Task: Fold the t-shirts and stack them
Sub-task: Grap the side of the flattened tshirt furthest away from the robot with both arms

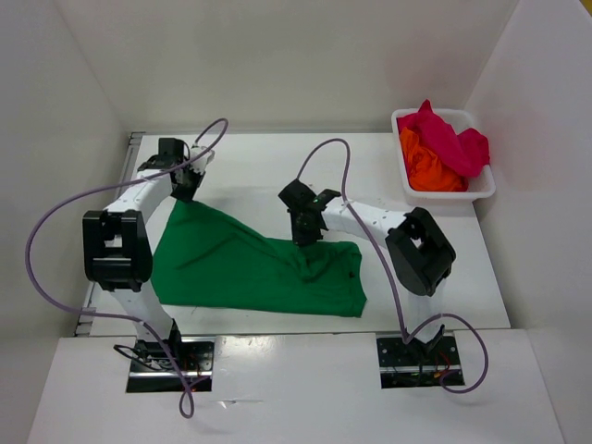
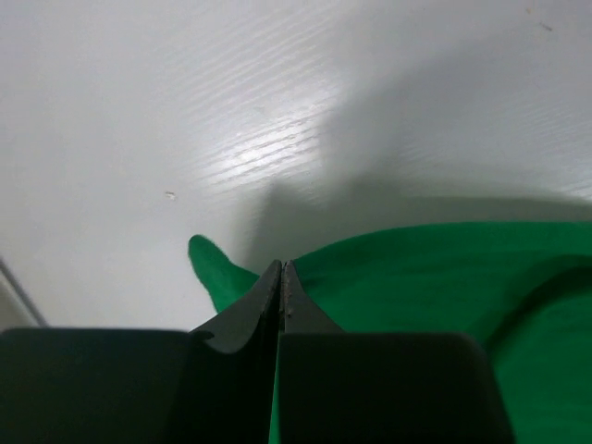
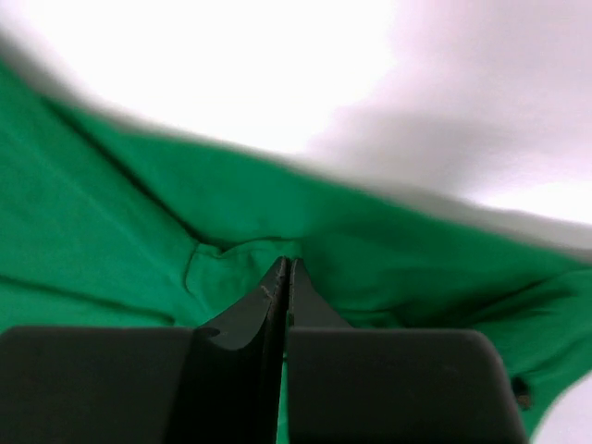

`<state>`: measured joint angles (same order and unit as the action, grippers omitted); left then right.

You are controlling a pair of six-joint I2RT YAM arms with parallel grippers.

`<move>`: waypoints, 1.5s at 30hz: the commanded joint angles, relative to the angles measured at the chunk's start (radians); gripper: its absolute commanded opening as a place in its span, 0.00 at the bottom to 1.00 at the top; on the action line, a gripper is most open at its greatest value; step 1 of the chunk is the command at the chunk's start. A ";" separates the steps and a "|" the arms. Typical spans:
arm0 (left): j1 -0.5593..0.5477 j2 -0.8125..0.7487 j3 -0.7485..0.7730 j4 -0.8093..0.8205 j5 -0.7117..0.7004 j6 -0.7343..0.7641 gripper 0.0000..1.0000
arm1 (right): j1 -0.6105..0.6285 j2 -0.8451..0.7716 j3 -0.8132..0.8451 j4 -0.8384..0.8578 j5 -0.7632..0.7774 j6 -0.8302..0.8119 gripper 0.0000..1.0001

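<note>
on the left, the black two-finger left gripper (image 1: 188, 190) sits at the far-left corner of the plain soft green t-shirt (image 1: 250, 273), its jaws pressed together on that corner; in the left wrist view a small tongue of green cloth pokes out just beside the tips of the left gripper (image 2: 282, 268), with the bare white table (image 2: 185, 111) beyond

the green t-shirt lies spread on the white table (image 1: 250, 166) in front of both arm bases, its long axis running left to right, and its far edge slopes from the left gripper's corner down toward the middle

there the black right gripper (image 1: 303, 239) pinches that same far edge, jaws closed on a small gathered fold of cloth, as the right wrist view shows around the right gripper (image 3: 285, 266)

both grips are on the far side of the shirt, so the rest of the cloth lies toward the arm bases; the judgement is that the coming fold turns on carrying this edge nearward, both arms together

the right third of the shirt lies outside either grip and may drag or bunch

at the far right, well apart, the white plastic mesh basket (image 1: 444, 196) holds the crumpled orange t-shirt (image 1: 430, 171) with the magenta-red t-shirt (image 1: 449, 139) on top
</note>
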<state>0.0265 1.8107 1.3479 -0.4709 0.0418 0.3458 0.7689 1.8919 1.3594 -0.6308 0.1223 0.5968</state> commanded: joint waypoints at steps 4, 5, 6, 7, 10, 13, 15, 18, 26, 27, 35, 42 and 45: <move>0.003 -0.167 -0.009 0.002 -0.031 0.100 0.00 | -0.115 -0.022 0.174 -0.007 0.151 -0.081 0.00; 0.003 -0.183 -0.025 0.002 -0.043 0.119 0.00 | -0.128 -0.036 0.187 -0.007 0.151 -0.081 0.00; 0.003 -0.200 -0.045 0.002 -0.054 0.136 0.00 | -0.137 -0.036 0.196 -0.007 0.177 -0.094 0.00; 0.003 -0.227 -0.065 0.002 -0.080 0.162 0.00 | -0.154 -0.049 0.196 -0.016 0.177 -0.094 0.00; 0.003 -0.270 -0.139 -0.009 -0.105 0.180 0.00 | -0.168 -0.085 0.196 -0.017 0.177 -0.094 0.00; 0.013 -0.320 -0.194 -0.034 -0.105 0.180 0.00 | -0.168 -0.149 0.092 -0.026 0.152 -0.037 0.00; 0.026 -0.353 -0.213 -0.063 -0.105 0.180 0.00 | -0.152 -0.243 0.029 -0.037 0.123 -0.012 0.00; 0.055 -0.363 -0.249 -0.098 -0.105 0.190 0.00 | -0.087 -0.378 -0.089 0.011 0.027 0.007 0.00; 0.055 -0.406 -0.368 -0.109 -0.124 0.199 0.00 | 0.137 -0.350 -0.256 0.100 -0.217 0.006 0.23; 0.055 -0.416 -0.381 -0.100 -0.125 0.190 0.00 | 0.168 -0.306 -0.244 0.086 -0.217 -0.008 0.27; 0.055 -0.444 -0.412 -0.091 -0.152 0.190 0.00 | 0.236 -0.407 -0.284 0.046 -0.149 0.006 0.38; 0.055 -0.476 -0.431 -0.091 -0.152 0.179 0.00 | 0.113 -0.318 -0.186 -0.014 0.075 0.092 0.40; 0.055 -0.487 -0.431 -0.091 -0.143 0.159 0.00 | 0.087 -0.196 -0.100 -0.044 0.152 0.115 0.40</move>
<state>0.0780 1.3556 0.9241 -0.5686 -0.1024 0.5198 0.8810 1.5963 1.1851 -0.6266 0.1440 0.6674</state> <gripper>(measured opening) 0.003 0.394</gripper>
